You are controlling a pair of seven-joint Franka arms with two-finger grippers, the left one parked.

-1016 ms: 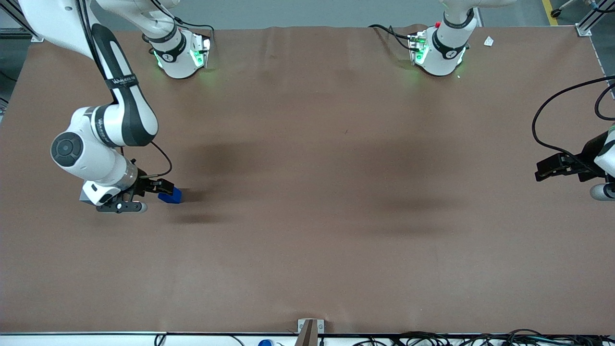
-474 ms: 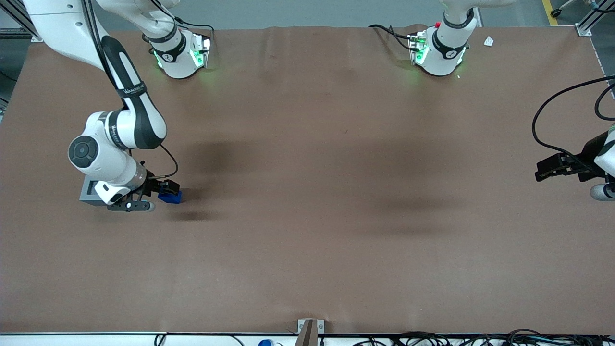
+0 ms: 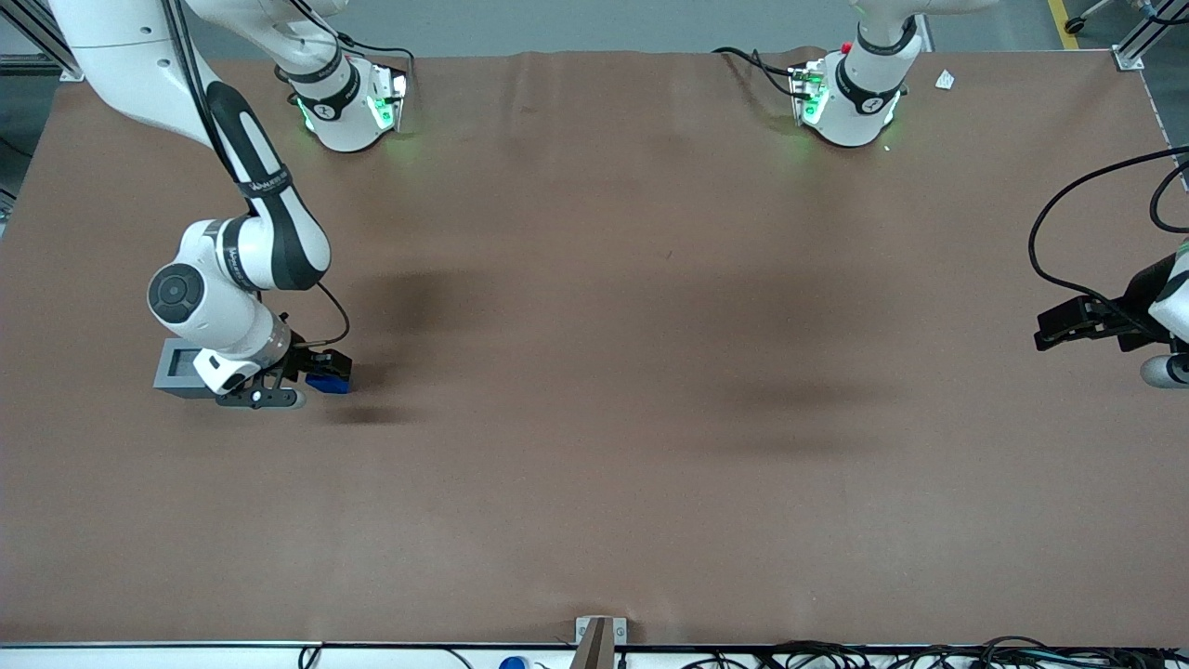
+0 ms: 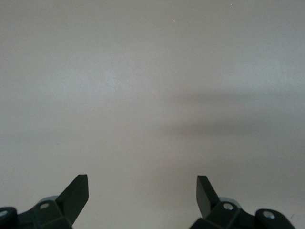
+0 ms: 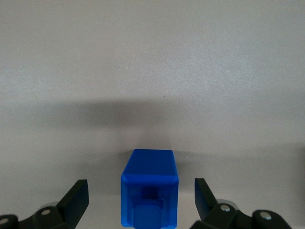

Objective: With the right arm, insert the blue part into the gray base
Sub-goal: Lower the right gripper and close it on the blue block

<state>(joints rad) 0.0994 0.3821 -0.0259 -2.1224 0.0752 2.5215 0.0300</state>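
The blue part (image 3: 331, 382) lies on the brown table toward the working arm's end. The right arm's gripper (image 3: 325, 367) hangs over it, open. In the right wrist view the blue part (image 5: 149, 193) sits between the two black fingertips (image 5: 76, 195), with a gap to each, and my gripper (image 5: 141, 196) is not touching it. The gray base (image 3: 176, 368) stands on the table beside the blue part, half covered by the arm's wrist, its recess partly showing.
The brown table cover (image 3: 594, 372) stretches wide toward the parked arm's end. Two arm bases (image 3: 348, 102) with green lights stand at the table's edge farthest from the front camera. A metal bracket (image 3: 599, 636) sits at the nearest edge.
The right arm has swung toward the blue part and come lower, uncovering more of the gray base. The gripper now straddles the blue part. The blue part has not moved.
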